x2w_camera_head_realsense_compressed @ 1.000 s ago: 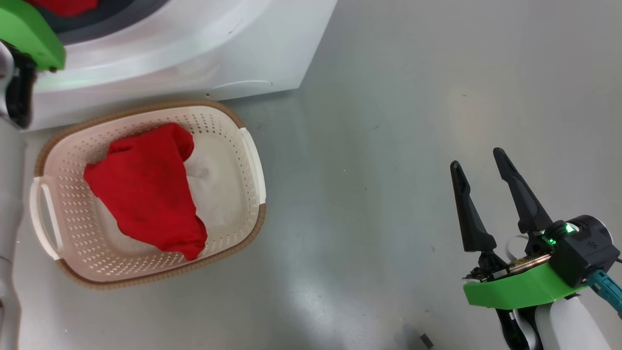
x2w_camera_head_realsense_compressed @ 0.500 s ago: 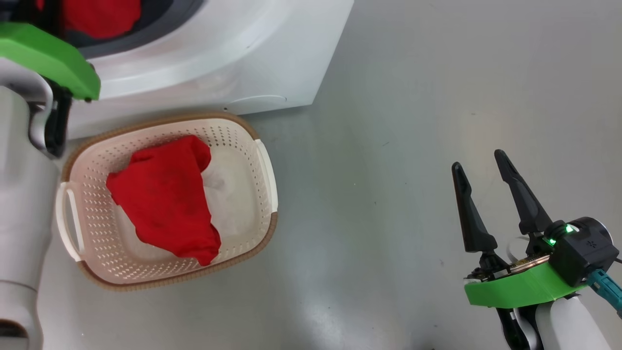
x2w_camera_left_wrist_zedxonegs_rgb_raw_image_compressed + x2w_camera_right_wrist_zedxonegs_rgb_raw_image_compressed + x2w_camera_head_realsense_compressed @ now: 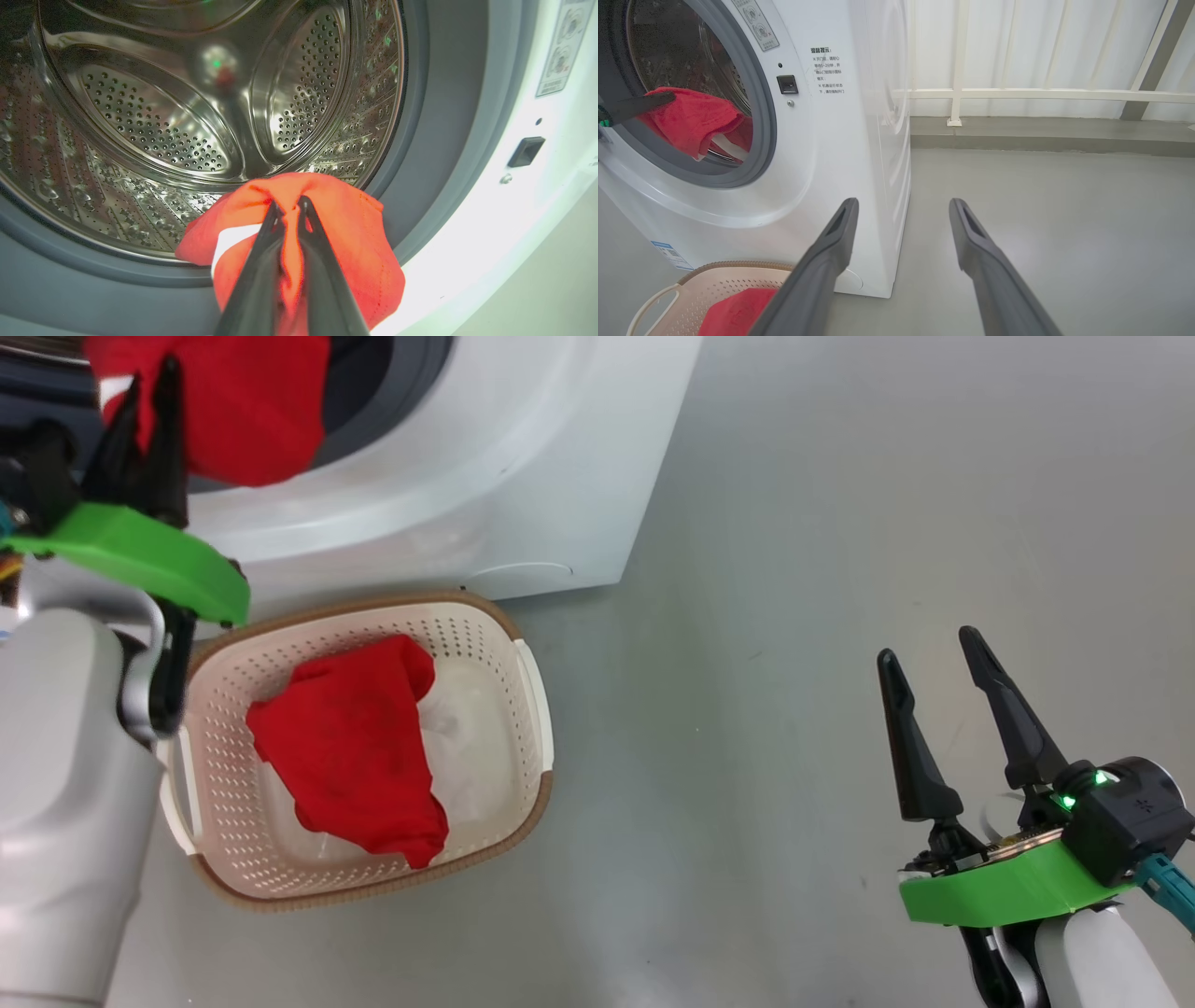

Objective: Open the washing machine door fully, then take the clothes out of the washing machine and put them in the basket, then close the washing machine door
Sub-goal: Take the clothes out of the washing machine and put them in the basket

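At the far left, the left jaws were clamped narrow on a fold of the striped red garment (image 3: pixel 359 261), with the cloth bunched between the two fingers and its white trim (image 3: pixel 233 238) showing beside them. The garment hung at the mouth of the drum (image 3: pixel 154 126), its lower part draped over the grey gasket (image 3: pixel 434 116). That pinch looked thin. If the cloth caught or dragged on the rubber lip as it came out, the fold could slip free and the garment fall back inside or down the front of the washing machine (image 3: pixel 523 457).

Below it, the basket (image 3: pixel 373 607) stood on the floor, just beside the machine's base. It held another red garment (image 3: pixel 350 756) lying on its pale bottom. The left forearm crossed the basket's left handle in the head view. The basket looked light, so a low swing of that arm could knock it away from the drop point. Loose cloth released early would land on the floor (image 3: pixel 794 523), or hang over the rim.

At the right, the right jaws stood wide and held nothing, well apart from the basket. They seemed no hazard unless that arm swept in while the left one was carrying.
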